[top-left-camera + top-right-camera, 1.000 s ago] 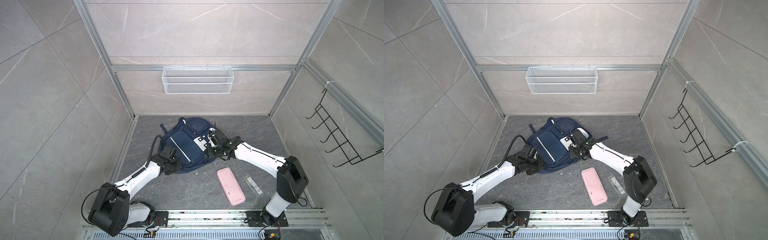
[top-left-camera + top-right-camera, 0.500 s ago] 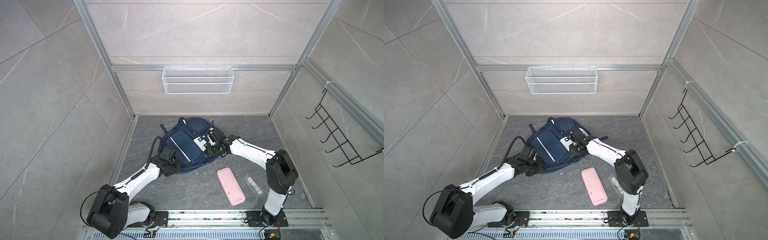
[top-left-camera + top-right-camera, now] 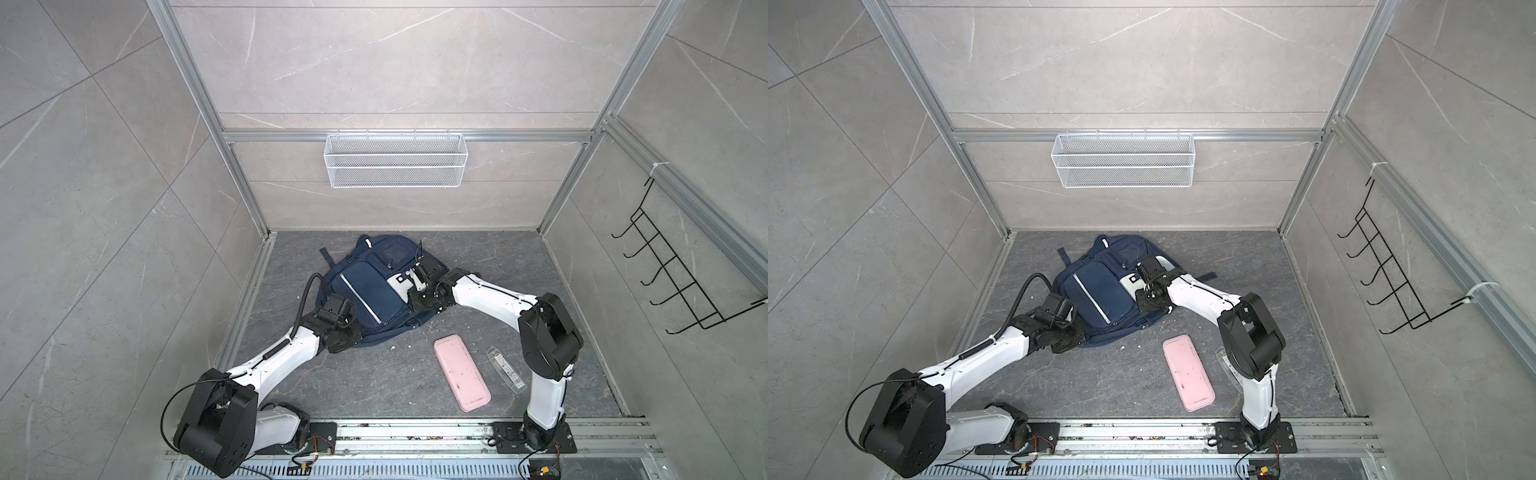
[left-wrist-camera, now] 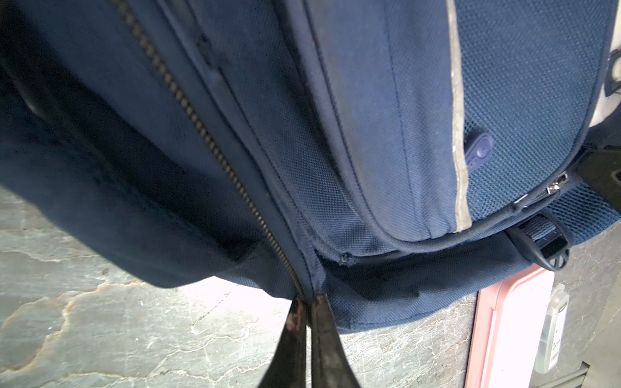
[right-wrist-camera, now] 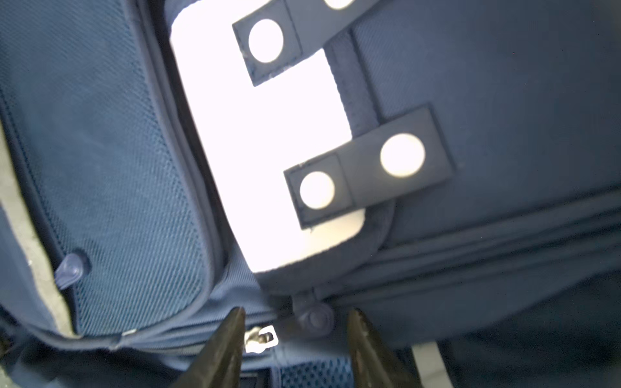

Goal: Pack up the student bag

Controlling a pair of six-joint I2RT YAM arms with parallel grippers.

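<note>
Bag [image 4: 336, 134] hem inside left gripper [image 4: 307, 299] (pinched).

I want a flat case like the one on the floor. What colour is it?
The case is pink, clearest in a top view.

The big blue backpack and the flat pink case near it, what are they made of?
The navy-blue backpack looks like woven cloth: weave, mesh and stitching show. The flat pink case is probably smooth plastic, with a raised rim.
</note>
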